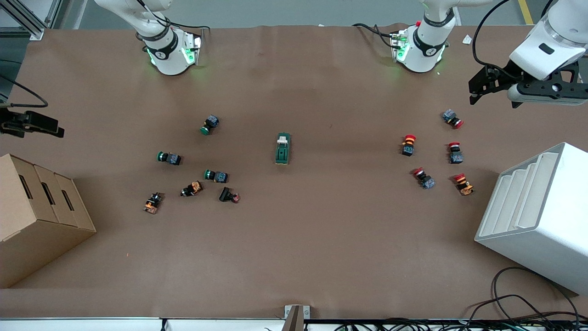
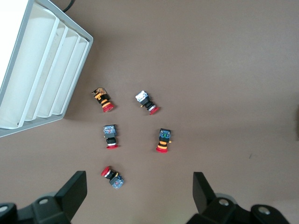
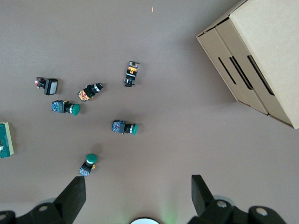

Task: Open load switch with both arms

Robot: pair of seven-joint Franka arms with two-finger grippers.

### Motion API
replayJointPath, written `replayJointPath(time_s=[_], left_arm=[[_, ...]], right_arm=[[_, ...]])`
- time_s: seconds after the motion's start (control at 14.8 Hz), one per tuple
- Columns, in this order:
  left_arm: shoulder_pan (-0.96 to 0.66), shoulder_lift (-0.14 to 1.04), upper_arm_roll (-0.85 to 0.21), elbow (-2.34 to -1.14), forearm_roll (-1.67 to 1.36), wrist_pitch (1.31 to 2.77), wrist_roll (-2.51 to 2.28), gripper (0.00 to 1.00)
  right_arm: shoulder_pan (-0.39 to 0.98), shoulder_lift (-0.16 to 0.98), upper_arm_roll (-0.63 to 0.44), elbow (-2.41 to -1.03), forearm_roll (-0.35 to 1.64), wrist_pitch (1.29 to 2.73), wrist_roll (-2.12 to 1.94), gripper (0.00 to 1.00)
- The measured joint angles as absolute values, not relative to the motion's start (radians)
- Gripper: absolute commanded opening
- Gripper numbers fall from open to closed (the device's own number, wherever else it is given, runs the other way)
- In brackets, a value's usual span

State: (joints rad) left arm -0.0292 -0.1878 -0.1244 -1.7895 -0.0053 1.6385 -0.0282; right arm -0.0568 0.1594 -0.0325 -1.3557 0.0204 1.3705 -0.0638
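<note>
Two containers sit nearest the camera, my white rack (image 1: 528, 216) and cardboard box (image 1: 41, 207), both showing nothing inside; the switch (image 1: 283, 148) lies mid-table, and my left gripper (image 1: 480, 87) and right gripper (image 1: 32, 123) hover spread apart.

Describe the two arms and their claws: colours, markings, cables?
Both arms are white with black joint bands, green lights at the bases and black cables. The left claw and right claw are black, each with two angular fingers.

Cardboard box (image 1: 36, 216), white tray rack (image 1: 537, 216), scattered push buttons (image 1: 216, 175)
</note>
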Motion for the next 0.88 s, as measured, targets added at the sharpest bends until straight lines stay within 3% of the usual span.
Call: replayJointPath(time_s=[0.88], left_arm=[[-0.026,-0.153,-0.095,-1.723,-0.041,1.606,-0.029,1.00]], right_arm=[[-0.040,0.034,-0.022,-1.444,0.022,1.348,-0.040,1.00]])
